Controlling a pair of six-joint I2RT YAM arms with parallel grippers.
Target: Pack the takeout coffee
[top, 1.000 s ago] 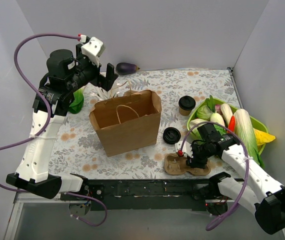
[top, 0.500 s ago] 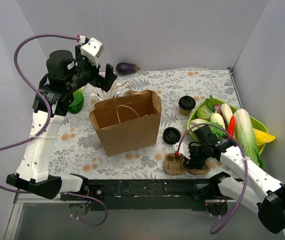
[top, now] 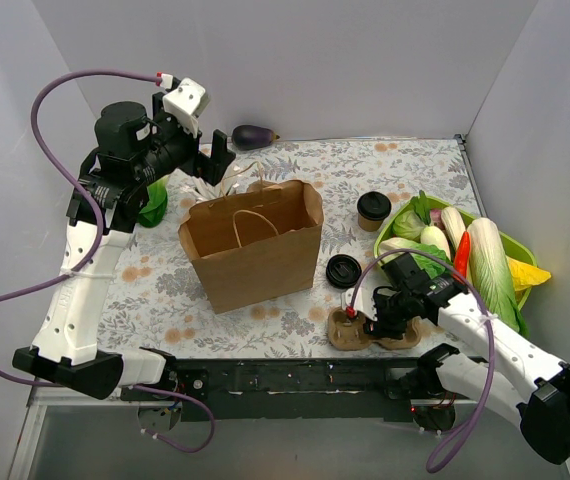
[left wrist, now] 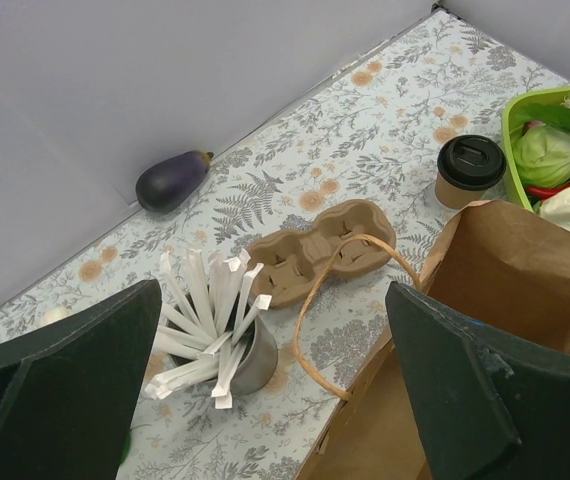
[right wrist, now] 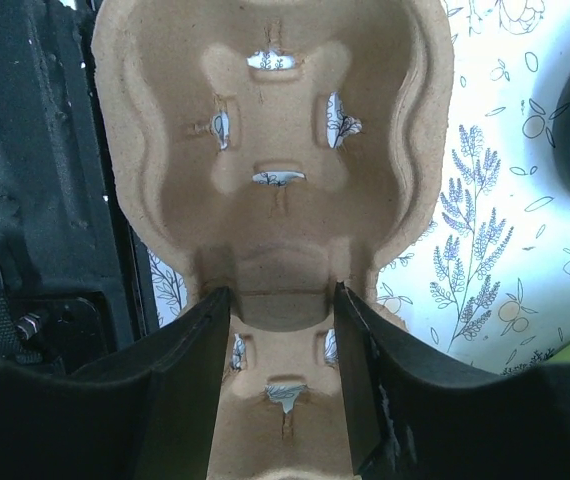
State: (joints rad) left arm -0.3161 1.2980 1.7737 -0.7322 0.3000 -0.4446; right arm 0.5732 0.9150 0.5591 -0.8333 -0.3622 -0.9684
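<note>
Your top camera looks down from behind; your right wrist camera stares closely down at the brown two-well cardboard carrier straddled by the right gripper, visible in both.

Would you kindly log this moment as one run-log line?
left gripper open | right gripper astride front carrier ridge, grip unclear | coffee cup unpacked beside basket

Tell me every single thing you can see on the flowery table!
Paper bag: one, brown, open, middle.
Coffee cup: one, tan, black lid, right of bag.
Loose lid: one, black, in front of that cup.
Front carrier: one, brown cardboard, near edge.
Back carrier: one, brown cardboard, behind bag.
Stick cup: one, grey, white sticks, behind bag.
Eggplant: one, purple, back wall.
Basket: one, green, vegetables inside, far right.
Green thing: one, far left, half hidden.
Left fingers: two, black, open, high behind bag.
Right fingers: two, black, either side of front carrier's ridge.
</note>
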